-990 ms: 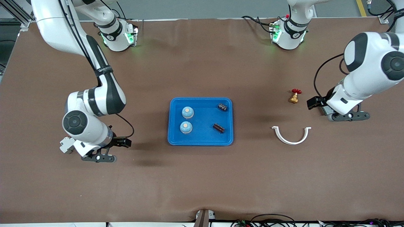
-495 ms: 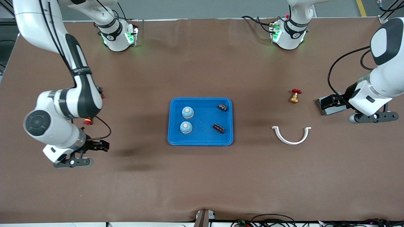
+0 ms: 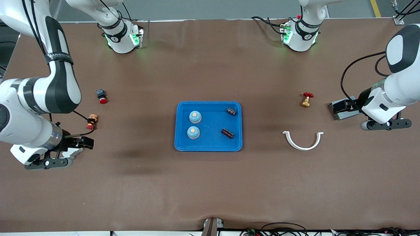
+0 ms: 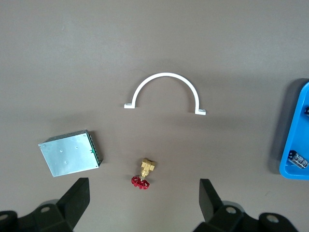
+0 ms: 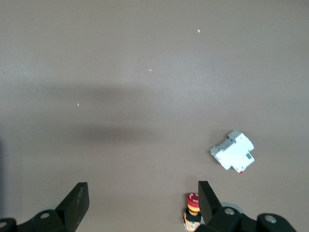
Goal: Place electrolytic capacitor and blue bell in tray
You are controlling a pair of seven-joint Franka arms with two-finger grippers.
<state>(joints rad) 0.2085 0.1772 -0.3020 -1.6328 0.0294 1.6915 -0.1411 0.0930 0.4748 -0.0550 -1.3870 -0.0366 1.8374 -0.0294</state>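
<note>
The bright-blue tray (image 3: 211, 125) lies mid-table. In it stand two blue bells (image 3: 195, 116) (image 3: 193, 132) on the side toward the right arm's end. Two dark electrolytic capacitors (image 3: 231, 111) (image 3: 227, 133) lie on the side toward the left arm's end. My right gripper (image 3: 47, 163) (image 5: 141, 198) hangs open and empty over the table near the right arm's end. My left gripper (image 3: 384, 124) (image 4: 144, 193) is open and empty over the left arm's end, well away from the tray. The left wrist view catches the tray's edge (image 4: 297, 130) and one capacitor (image 4: 299, 159).
Near the left gripper lie a grey flat box (image 3: 343, 107) (image 4: 71, 152), a brass valve with a red handle (image 3: 306, 100) (image 4: 143, 175) and a white half-ring clamp (image 3: 303, 141) (image 4: 165, 92). Near the right gripper lie a white breaker (image 5: 232, 150), a red-capped button (image 3: 92, 121) (image 5: 193, 208) and a red push button (image 3: 101, 96).
The right arm has swung away from the tray toward its end of the table, uncovering the two buttons. The left arm mostly rose. Both grippers stayed open.
</note>
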